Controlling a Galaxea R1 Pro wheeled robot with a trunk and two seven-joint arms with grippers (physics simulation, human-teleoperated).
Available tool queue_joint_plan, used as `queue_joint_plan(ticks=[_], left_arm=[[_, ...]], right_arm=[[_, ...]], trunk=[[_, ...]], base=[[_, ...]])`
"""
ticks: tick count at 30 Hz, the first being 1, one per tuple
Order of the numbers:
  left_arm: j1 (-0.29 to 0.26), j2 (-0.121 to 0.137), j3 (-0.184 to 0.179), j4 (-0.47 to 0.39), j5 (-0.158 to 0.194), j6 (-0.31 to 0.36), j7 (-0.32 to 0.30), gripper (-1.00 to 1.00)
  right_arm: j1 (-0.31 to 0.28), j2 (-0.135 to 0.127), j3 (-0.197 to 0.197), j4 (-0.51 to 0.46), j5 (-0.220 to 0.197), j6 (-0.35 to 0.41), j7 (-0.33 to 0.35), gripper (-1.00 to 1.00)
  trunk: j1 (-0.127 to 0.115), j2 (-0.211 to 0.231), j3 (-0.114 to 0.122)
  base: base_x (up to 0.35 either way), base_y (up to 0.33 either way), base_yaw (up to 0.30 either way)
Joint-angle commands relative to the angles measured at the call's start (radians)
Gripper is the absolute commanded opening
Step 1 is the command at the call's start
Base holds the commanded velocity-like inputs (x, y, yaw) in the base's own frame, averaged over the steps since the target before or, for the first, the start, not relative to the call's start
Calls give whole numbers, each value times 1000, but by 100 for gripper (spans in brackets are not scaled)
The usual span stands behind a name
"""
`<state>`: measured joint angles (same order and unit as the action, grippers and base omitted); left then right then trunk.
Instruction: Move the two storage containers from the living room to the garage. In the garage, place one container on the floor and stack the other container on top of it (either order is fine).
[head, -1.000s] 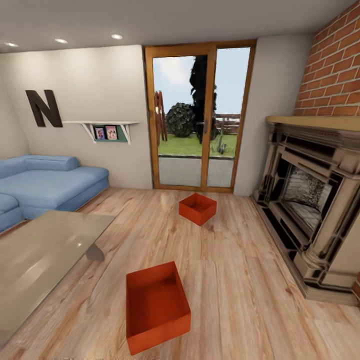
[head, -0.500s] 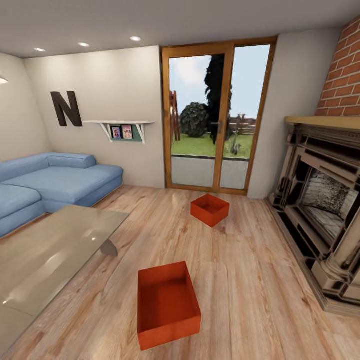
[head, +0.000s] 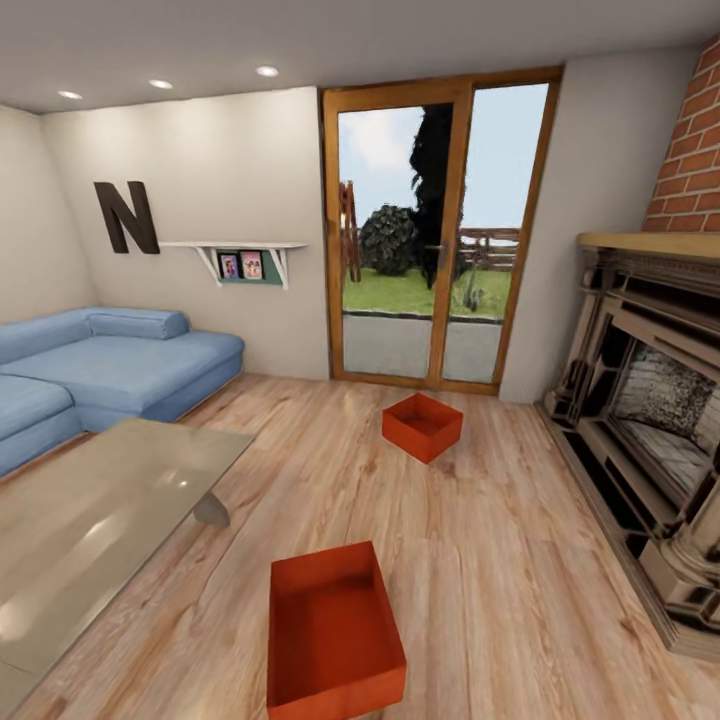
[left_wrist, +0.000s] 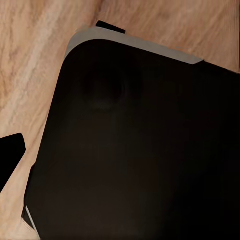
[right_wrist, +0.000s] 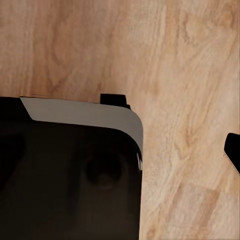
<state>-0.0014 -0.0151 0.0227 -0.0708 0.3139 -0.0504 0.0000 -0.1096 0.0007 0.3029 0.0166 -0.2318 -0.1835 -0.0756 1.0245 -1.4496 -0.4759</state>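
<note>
While both bins (head: 335, 632) sit on the living-room planks (head: 490, 560), nothing is in hand; the near bin lies just ahead, right of the glass table (head: 90, 520); the far bin (head: 422, 426) rests before the glass doors (head: 435, 225), well apart. Whether either gripper is open or closed cannot be told; the wrist views show only a dark body (left_wrist: 135, 150) over wood. Risk: the base could nudge the near bin, or clip the table. Count: two bins, one table, one sofa (head: 110, 365), one fireplace (head: 650, 400).

Bright, even render — glare on glass table (head: 90, 520) — stretched edges.
</note>
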Motion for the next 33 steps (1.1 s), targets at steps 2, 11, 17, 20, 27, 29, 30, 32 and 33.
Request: queue_joint_plan(ticks=[2, 11, 17, 20, 27, 29, 30, 32, 33], left_arm=[[0, 0, 2, 0, 4, -3, 0, 100], [0, 0, 2, -1, 4, -3, 0, 100], [0, 0, 3, -1, 4, -3, 0, 100], [0, 0, 3, -1, 4, -3, 0, 100], [0, 1, 3, -1, 4, -3, 0, 100], [0, 1, 2, -1, 4, -3, 0, 100], [0, 1, 2, -1, 4, -3, 0, 100], [0, 1, 2, -1, 4, -3, 0, 100], [0, 1, 2, -1, 4, -3, 0, 100]], right_arm=[[-1, 2, 8, 2, -10, -4, -2, 100], [-1, 3, 9, 2, -11, -3, -3, 100], [-1, 2, 9, 2, -11, -2, -3, 100], [-1, 2, 9, 2, -11, -2, -3, 100], [-1, 1, 9, 2, -11, -2, -3, 100], [-1, 1, 9, 2, -11, -2, -3, 100], [-1, 1, 9, 2, -11, -2, -3, 100], [-1, 1, 9, 2, -11, -1, -3, 100], [-1, 1, 9, 2, -11, -1, -3, 100]], trunk=[[1, 0, -1], [1, 0, -1], [1, 0, -1], [1, 0, -1], [1, 0, -1], [1, 0, -1], [1, 0, -1], [1, 0, -1], [1, 0, -1]], base=[[315, 0, 0], [269, 0, 0], [39, 0, 0], [6, 0, 0], [1, 0, 151], [0, 0, 249], [0, 0, 256], [0, 0, 262], [0, 0, 264]])
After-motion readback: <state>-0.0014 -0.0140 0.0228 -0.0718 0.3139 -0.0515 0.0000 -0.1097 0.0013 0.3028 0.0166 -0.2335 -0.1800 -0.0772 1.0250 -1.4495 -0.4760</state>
